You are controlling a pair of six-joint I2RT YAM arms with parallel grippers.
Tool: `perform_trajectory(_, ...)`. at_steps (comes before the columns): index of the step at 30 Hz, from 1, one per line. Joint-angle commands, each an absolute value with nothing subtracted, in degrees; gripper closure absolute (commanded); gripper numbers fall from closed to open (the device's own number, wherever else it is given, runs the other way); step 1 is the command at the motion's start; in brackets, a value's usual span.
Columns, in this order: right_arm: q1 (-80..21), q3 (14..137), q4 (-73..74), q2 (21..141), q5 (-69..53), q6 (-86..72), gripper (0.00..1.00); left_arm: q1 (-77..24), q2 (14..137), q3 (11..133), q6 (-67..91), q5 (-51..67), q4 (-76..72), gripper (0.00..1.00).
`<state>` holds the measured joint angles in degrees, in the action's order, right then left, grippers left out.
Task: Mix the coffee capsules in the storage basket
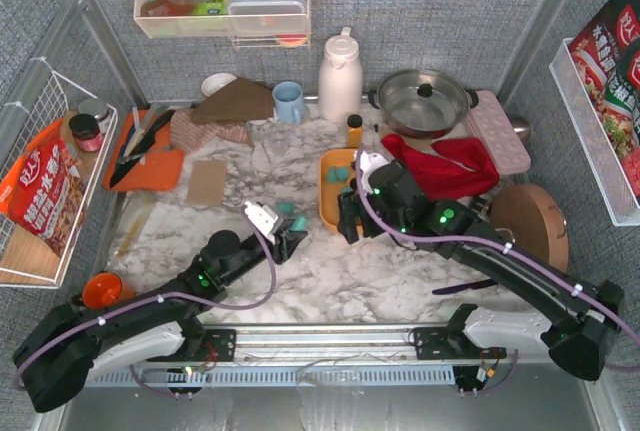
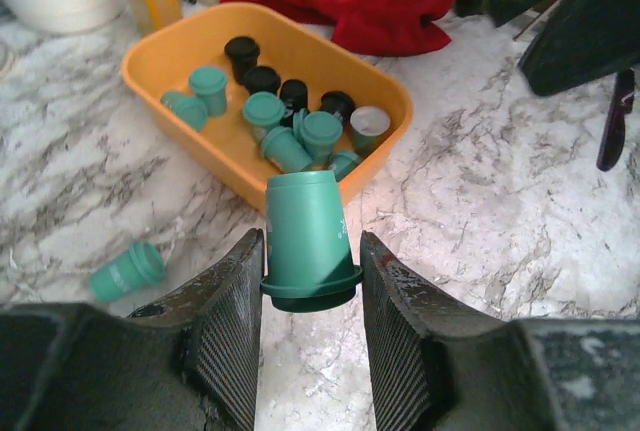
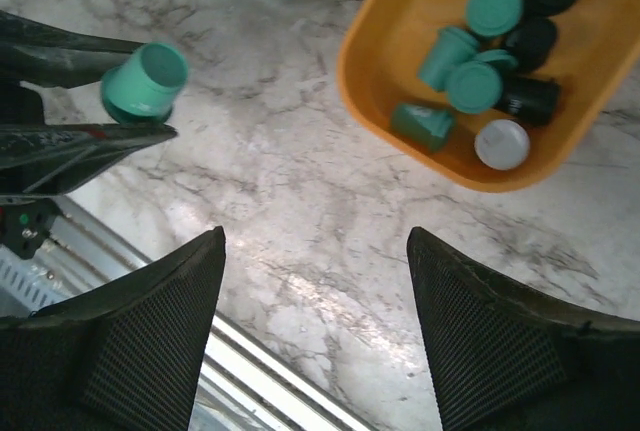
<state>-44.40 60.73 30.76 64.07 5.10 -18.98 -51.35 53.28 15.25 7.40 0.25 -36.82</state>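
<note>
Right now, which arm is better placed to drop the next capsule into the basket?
Left. The left gripper holds a teal capsule just short of the orange basket; the right gripper hangs open and empty over the marble table beside the basket.

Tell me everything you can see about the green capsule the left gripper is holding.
The held capsule is a teal, cup-shaped pod, plastic-looking, with a flared rim and a faint pale mark on its side. The left gripper's ribbed fingers pinch its rim; its narrow closed end points toward the orange storage basket beyond it.
</note>
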Motion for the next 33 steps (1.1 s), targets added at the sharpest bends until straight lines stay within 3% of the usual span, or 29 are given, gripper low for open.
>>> perform_trajectory(1,-48.4,61.7,26.2,66.2,4.4,-22.2,0.22,-51.7,52.4,14.2,0.4,5.6,-43.8,0.82)
perform_trajectory(10,-54.1,65.0,21.6,71.7,2.8,-24.6,0.25,-52.6,52.5,13.3,-2.4,7.5,-44.5,0.84)
perform_trajectory(33,-55.5,63.0,13.0,73.9,-2.3,-31.0,0.35,-54.1,44.1,9.7,-4.5,10.2,-47.4,0.84)
